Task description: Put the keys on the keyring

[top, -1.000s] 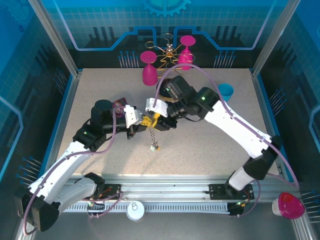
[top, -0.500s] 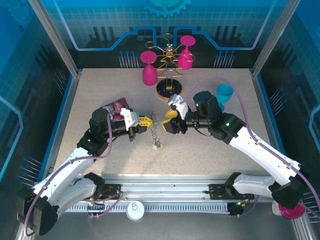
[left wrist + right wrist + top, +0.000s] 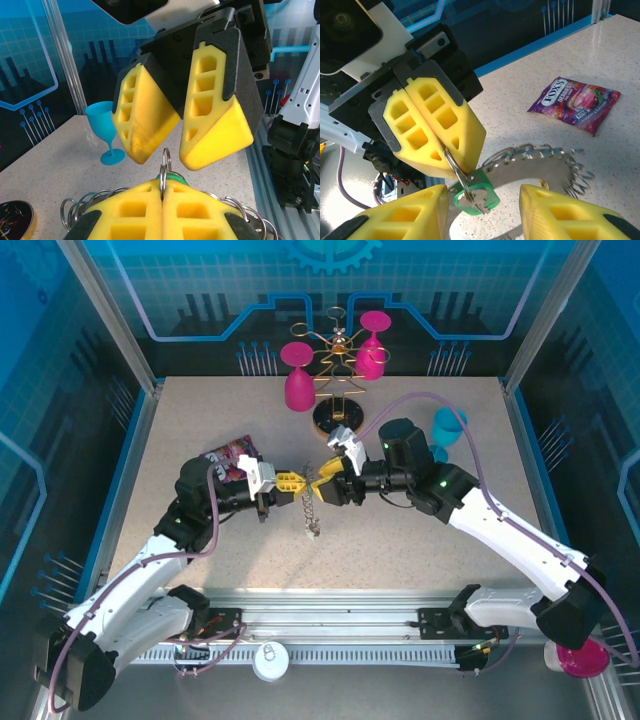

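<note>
Top view: near the table's (image 3: 200, 410) middle, the left gripper (image 3: 296, 481) is clenching the keyring (image 3: 308, 508), which is trailing toward the near edge. Its tip is blurry, perhaps keys (image 3: 313, 532). The right gripper (image 3: 322, 483) is gaping beside it.
Left wrist: the gripper is covering most of the keyring.
Right wrist: a green key (image 3: 487, 186) is hanging at the pinch, partly hidden.

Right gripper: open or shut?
Open: on the right gripper, the yellow pads stand apart either side of the green key, gripping nothing.

The left arm (image 3: 150, 555), at 8 o'clock, and the right arm (image 3: 510, 535), at 4 o'clock, have white shells with black joints. A purple cable (image 3: 430, 396) runs along each. The left gripper (image 3: 296, 481) and right gripper (image 3: 322, 483) have yellow wedge fingers (image 3: 215, 110) with rectangular cut-outs and black backing.
</note>
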